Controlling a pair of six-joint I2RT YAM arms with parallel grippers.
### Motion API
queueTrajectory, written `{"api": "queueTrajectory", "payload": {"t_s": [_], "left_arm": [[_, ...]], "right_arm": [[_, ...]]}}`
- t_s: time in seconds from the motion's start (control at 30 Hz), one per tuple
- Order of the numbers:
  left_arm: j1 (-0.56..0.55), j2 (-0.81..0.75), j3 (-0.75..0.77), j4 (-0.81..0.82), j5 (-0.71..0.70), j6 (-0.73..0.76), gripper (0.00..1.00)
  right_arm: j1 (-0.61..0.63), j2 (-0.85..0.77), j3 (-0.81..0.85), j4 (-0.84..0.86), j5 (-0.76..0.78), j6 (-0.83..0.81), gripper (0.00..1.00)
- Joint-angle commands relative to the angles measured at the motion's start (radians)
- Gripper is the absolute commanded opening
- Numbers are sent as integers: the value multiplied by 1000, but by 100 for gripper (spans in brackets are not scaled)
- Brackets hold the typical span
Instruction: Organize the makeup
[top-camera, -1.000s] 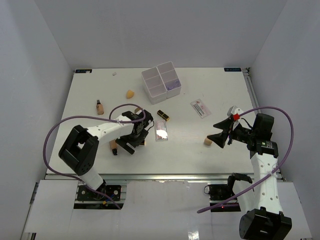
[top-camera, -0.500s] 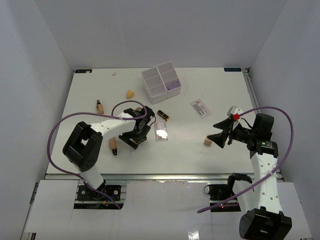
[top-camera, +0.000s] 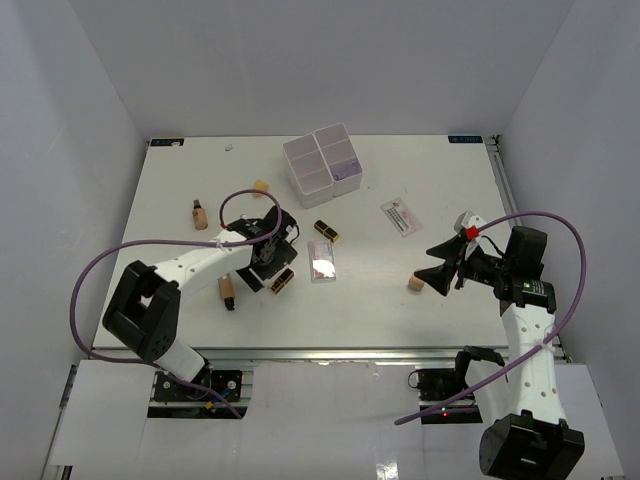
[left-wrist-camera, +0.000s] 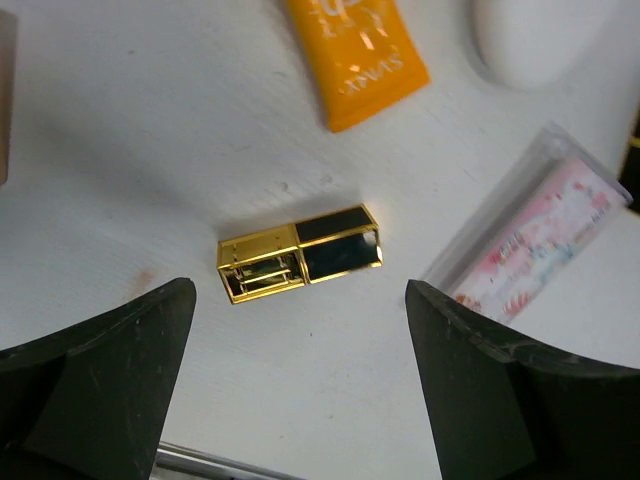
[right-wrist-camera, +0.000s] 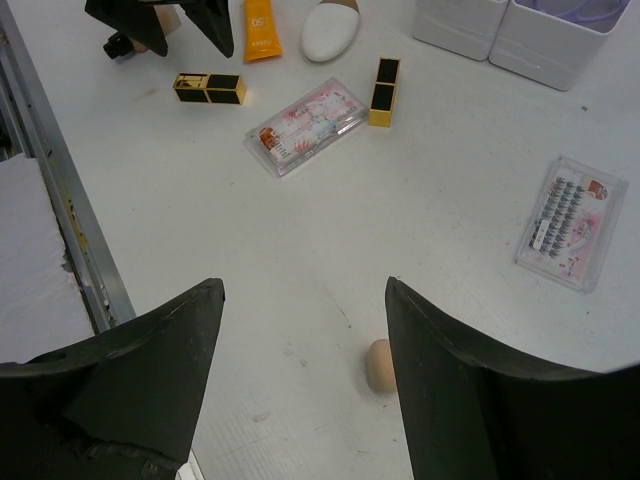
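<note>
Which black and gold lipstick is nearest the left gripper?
The black-gold lipstick under the left gripper; the other lipstick lies farther back, toward the white box.

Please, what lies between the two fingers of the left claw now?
A black-gold lipstick lies flat there, under the open left claw, touching neither finger; the left wrist view shows it.

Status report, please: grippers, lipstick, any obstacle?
Left gripper open, above lying black-gold lipstick. Right gripper open, empty, near beige sponge. Palette close beside lipstick, not touching.
</note>
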Motion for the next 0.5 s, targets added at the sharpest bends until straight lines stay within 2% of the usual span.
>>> {"api": "queueTrajectory", "payload": {"t_s": [0.0, 0.03, 0.17, 0.27, 0.47], "left_arm": [[-1, -138, -52, 178, 95, 510, 98], [-1, -158, -61, 209, 111, 631, 98], [-1, -218, -80, 252, 230, 868, 98], [-1, -174, -65, 240, 246, 1035, 97], [-1, -19, -52, 248, 217, 1150, 85]], "right_arm": [[-7, 2, -7, -2, -14, -1, 72], [-7, 2, -7, -2, -13, -1, 72], [-7, 5, -7, -2, -7, -2, 72], [-7, 9, -7, -2, -2, -2, 72], [-15, 12, -11, 0, 2, -2, 72]]}}
